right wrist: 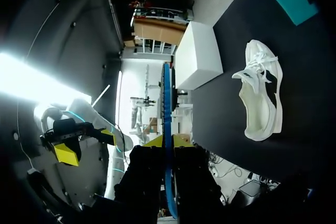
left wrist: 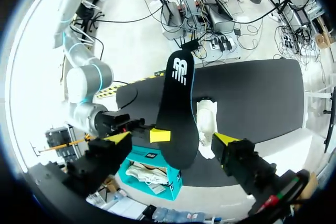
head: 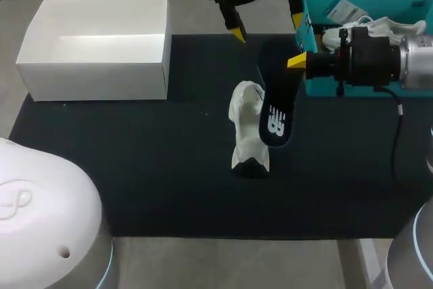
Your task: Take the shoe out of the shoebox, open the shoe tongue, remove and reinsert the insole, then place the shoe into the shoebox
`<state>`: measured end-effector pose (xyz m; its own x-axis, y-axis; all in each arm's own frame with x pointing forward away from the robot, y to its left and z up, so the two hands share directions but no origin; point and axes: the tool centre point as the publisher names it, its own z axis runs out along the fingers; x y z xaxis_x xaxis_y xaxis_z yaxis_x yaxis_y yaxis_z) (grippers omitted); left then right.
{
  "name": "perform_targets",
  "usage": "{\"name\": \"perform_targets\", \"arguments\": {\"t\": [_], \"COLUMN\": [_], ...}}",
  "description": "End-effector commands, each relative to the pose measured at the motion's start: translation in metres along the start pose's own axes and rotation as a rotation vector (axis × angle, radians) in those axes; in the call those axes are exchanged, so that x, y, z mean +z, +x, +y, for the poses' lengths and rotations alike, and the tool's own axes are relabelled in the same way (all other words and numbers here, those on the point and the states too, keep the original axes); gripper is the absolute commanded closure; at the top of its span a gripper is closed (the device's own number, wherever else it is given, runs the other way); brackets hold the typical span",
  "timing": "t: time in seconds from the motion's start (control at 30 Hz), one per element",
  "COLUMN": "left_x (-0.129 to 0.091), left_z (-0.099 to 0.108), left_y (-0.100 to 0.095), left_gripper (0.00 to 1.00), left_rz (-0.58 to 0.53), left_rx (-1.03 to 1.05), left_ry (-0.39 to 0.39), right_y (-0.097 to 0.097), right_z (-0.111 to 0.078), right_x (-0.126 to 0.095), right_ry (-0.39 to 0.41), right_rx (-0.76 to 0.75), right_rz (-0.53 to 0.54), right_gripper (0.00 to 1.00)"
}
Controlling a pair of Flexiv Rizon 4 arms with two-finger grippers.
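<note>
White shoe (head: 247,123), black insole (head: 274,99) with white logo, white box (head: 95,72), teal box (head: 318,87), black mat (head: 169,167).

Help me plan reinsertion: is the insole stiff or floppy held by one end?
Probably fairly stiff: clamped at one end in the right gripper, the insole juts out nearly straight. Likely light: it looks thin edge-on. It may flex against the shoe.

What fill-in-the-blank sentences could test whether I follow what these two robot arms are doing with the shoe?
The right gripper is shut on the black ____.
The left gripper hangs close by with its fingers ____.
The shoe lying on the black mat is ____ in colour.
The shoe lies ____ the teal shoebox.
Missing words: insole; open; white; outside.
</note>
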<state>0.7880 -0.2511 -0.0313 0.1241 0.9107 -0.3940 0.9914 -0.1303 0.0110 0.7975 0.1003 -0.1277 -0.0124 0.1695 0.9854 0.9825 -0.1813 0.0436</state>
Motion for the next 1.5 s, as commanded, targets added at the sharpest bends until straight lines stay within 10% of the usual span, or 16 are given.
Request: {"name": "perform_targets", "arguments": {"t": [0.03, 0.2, 0.63, 0.97, 1.5], "left_x": [-0.002, -0.007, -0.007, 0.004, 0.03], "left_z": [0.003, 0.016, 0.016, 0.033, 0.032], "left_y": [0.031, 0.044, 0.044, 0.042, 0.028], "left_gripper": [0.0, 0.0, 0.0, 0.0, 0.0], "left_rz": [-0.414, -0.585, -0.585, -0.785, -0.967], "left_rx": [-0.084, -0.172, -0.172, 0.001, 0.013], "left_ry": [0.029, 0.089, 0.089, -0.179, -0.18], "right_y": [0.002, 0.002, 0.002, 0.021, 0.046], "right_z": [-0.008, -0.008, -0.004, 0.004, 0.016], "right_x": [-0.01, -0.012, -0.011, -0.013, -0.007], "right_ry": [-0.019, -0.027, -0.013, 0.007, 0.039], "right_rx": [-0.001, 0.0, -0.001, -0.048, -0.08], "right_rz": [0.0, 0.0, 0.004, 0.045, 0.127], "right_gripper": [1.0, 1.0, 1.0, 1.0, 1.0]}}
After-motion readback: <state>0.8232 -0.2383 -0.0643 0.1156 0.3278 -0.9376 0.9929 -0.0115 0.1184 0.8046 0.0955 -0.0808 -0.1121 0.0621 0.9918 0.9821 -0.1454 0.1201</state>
